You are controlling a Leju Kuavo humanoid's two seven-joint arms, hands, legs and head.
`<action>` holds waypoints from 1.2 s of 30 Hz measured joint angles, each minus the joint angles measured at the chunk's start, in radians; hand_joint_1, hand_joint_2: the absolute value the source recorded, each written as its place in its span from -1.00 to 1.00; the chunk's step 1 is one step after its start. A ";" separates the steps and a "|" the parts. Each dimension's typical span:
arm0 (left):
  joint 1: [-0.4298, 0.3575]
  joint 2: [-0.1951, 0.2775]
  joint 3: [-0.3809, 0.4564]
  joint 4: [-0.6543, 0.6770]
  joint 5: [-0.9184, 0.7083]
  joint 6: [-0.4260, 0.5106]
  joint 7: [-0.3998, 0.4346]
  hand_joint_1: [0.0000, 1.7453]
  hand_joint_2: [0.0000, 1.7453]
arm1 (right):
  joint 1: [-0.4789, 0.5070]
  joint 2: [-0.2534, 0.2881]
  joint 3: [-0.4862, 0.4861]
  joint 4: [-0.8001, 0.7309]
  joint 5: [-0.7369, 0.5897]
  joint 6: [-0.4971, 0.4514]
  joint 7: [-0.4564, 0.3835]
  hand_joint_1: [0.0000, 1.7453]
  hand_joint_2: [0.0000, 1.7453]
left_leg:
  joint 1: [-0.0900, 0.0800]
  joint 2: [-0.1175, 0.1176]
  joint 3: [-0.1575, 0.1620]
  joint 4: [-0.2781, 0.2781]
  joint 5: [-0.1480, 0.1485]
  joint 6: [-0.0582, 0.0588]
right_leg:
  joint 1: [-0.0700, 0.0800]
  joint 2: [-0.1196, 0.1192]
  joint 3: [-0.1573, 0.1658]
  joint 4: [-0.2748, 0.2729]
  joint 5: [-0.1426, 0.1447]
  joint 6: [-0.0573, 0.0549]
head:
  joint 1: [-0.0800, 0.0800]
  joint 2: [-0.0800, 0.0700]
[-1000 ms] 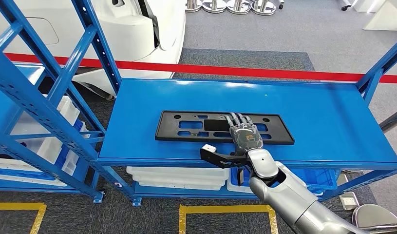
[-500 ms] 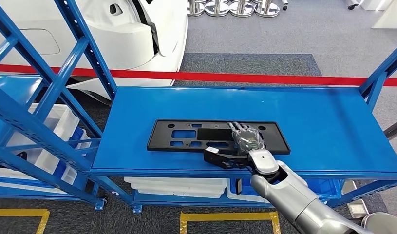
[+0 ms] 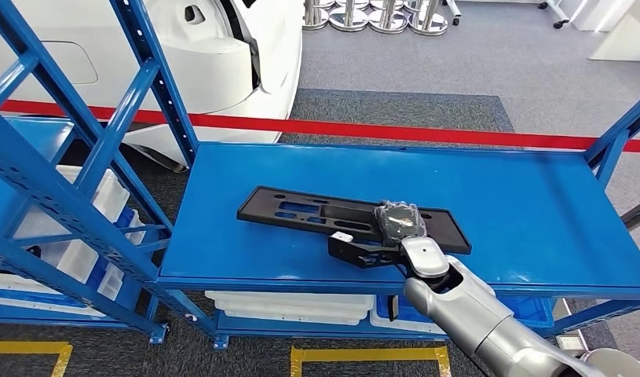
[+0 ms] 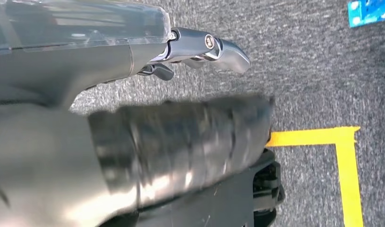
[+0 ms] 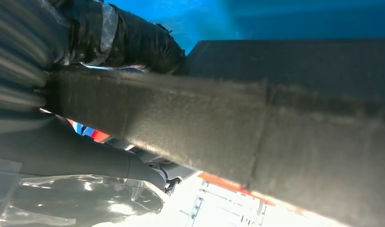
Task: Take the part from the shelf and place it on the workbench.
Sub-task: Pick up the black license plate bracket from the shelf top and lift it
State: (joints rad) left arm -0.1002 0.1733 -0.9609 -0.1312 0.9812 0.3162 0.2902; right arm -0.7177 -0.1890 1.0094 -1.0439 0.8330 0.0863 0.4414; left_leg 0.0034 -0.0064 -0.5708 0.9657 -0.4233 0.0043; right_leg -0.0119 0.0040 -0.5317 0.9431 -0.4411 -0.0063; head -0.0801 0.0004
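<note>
My right hand [image 3: 398, 222] is curled over the near edge of the black part [image 3: 301, 211], fingers above and thumb beneath, gripping it. The part sits tilted on the blue shelf [image 3: 521, 204], near side raised. My left hand [image 4: 200, 49] hangs over grey carpet, fingers loosely apart, holding nothing.
</note>
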 joint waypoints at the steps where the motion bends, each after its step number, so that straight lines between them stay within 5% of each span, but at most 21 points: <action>1: 0.000 0.000 0.000 0.000 0.000 0.000 0.000 -1.00 1.00 | 0.000 0.000 0.001 0.000 0.000 0.000 0.000 1.00 1.00 | 0.000 0.000 -0.001 0.000 0.000 0.002 | -0.001 0.000 0.001 -0.002 0.001 0.008 | 0.000 0.000; 5: 0.000 0.000 0.000 0.000 0.000 0.000 -0.003 -1.00 1.00 | 0.000 0.000 0.006 0.000 0.000 -0.001 0.000 1.00 1.00 | -0.001 0.000 -0.002 0.000 0.001 0.004 | -0.003 0.000 0.001 -0.007 0.003 0.028 | 0.000 0.000; 17: 0.000 0.000 0.000 0.000 0.015 -0.002 -0.033 -1.00 1.00 | 0.020 -0.012 0.015 -0.012 0.030 -0.069 0.006 1.00 1.00 | -0.001 0.000 0.000 -0.003 0.005 0.004 | -0.003 -0.001 -0.002 -0.006 0.003 0.029 | 0.000 0.000; 26: 0.004 -0.005 -0.029 -0.001 -0.035 -0.024 -0.029 -1.00 1.00 | 0.218 -0.224 -0.117 -0.212 0.105 -0.118 -0.033 1.00 1.00 | -0.002 -0.009 0.001 -0.003 0.002 0.007 | -0.003 -0.006 0.003 -0.008 0.001 0.032 | 0.000 0.000; 36: 0.001 -0.005 -0.048 -0.001 -0.035 -0.024 -0.029 -1.00 1.00 | 0.291 -0.304 -0.192 -0.319 0.116 -0.103 -0.038 1.00 1.00 | -0.002 -0.007 0.001 -0.003 0.003 0.007 | -0.003 -0.006 0.002 -0.008 0.002 0.033 | -0.001 0.000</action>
State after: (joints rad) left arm -0.0994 0.1678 -1.0094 -0.1320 0.9464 0.2926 0.2617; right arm -0.4265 -0.4931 0.8173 -1.3624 0.9487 -0.0171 0.4036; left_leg 0.0018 -0.0135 -0.5699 0.9625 -0.4199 0.0112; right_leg -0.0150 -0.0020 -0.5293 0.9351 -0.4395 0.0263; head -0.0807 0.0004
